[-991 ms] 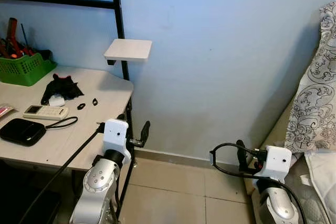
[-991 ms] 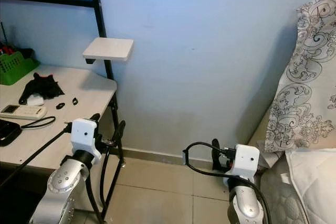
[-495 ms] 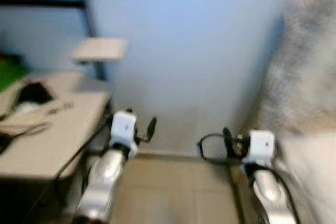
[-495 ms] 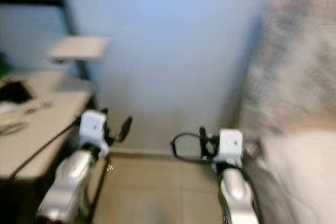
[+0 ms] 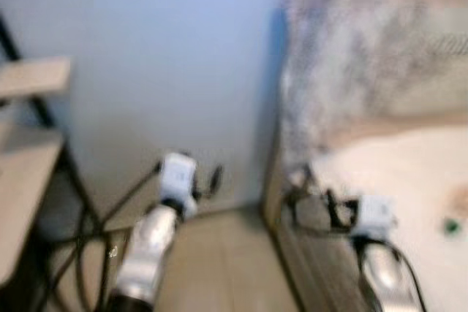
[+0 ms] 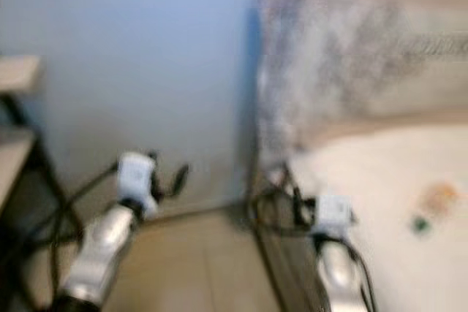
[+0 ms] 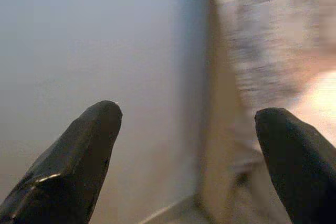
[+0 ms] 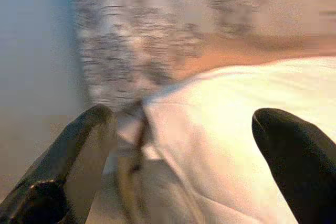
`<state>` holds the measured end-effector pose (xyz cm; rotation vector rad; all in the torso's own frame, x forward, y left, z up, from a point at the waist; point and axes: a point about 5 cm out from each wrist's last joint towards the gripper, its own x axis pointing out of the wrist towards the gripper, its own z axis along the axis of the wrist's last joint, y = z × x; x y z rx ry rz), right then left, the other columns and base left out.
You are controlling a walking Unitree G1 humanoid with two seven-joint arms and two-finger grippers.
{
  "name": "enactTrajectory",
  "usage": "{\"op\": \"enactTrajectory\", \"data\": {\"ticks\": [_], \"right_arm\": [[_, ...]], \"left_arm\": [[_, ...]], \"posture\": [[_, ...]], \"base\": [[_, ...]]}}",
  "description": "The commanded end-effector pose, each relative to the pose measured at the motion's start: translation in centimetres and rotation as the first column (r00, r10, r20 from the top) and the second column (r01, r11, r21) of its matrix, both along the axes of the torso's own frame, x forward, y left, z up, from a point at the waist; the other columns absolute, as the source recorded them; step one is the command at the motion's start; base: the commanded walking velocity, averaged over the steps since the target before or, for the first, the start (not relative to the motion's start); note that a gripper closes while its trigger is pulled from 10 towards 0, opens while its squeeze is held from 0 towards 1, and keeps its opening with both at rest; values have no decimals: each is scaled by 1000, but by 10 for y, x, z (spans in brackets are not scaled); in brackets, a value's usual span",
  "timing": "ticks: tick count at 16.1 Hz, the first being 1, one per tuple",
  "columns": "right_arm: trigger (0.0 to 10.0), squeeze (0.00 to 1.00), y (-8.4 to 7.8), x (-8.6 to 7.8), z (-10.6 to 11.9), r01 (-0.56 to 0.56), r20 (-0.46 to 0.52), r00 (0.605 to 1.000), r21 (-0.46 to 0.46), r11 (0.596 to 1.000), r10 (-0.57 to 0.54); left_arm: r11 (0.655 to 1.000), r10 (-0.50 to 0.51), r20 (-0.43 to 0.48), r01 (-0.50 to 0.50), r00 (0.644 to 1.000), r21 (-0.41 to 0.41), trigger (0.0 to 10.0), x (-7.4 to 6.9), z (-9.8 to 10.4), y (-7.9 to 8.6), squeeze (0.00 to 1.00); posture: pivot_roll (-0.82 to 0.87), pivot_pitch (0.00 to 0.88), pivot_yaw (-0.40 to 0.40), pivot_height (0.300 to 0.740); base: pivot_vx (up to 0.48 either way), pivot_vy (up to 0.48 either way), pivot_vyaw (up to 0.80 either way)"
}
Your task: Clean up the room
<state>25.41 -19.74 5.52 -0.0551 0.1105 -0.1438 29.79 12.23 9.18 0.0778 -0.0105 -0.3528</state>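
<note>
Looking down through heavy blur, the left eye view shows a blue wall (image 5: 146, 71), a tiled floor (image 5: 219, 268) and a bed (image 5: 409, 173) on the right with a patterned cloth over its headboard against the wall. A table (image 5: 22, 173) edge sits at far left. The left gripper (image 5: 208, 180) hangs over the floor near the wall; the right gripper (image 5: 311, 195) hangs at the bed's edge. A small green thing (image 5: 451, 226) lies on the bed.

The right eye view adds an orange blur (image 6: 439, 196) just beside the green thing.

In the left wrist view the fingers (image 7: 79, 156) stand wide apart, holding nothing, facing wall and headboard.

In the right wrist view the fingers (image 8: 68, 156) are likewise spread and empty, above the bed.
</note>
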Motion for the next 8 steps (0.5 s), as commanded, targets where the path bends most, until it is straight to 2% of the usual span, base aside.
{"op": "enactTrajectory", "data": {"ticks": [1, 3, 4, 8], "right_arm": [[10000, 0, 2, 0, -1, 9, -2, 1000, 6, 1000, -9], [10000, 0, 2, 0, 0, 14, 9, 1000, 1, 1000, -14], [10000, 0, 1, 1, 1, 27, 21, 999, 2, 1000, -27], [10000, 0, -2, 0, 4, 47, 44, 998, -11, 999, -46]], "left_arm": [[1000, -19, 29, 19, 999, 7, 10000, 5, 7, -1, 0], [998, -50, 26, 50, 998, -22, 10000, 7, 10, -4, 0], [998, -61, 26, 62, 998, -13, 10000, 8, 10, -5, 0], [998, -70, 25, 70, 997, 0, 10000, 9, 8, -7, 0]], "posture": [[195, 0, -11, 740], [190, 0, -3, 740], [186, 0, 0, 740], [173, 0, 7, 740]], "base": [[0, 0, -769], [0, 0, -769], [0, 480, -769], [0, 0, -769]]}}
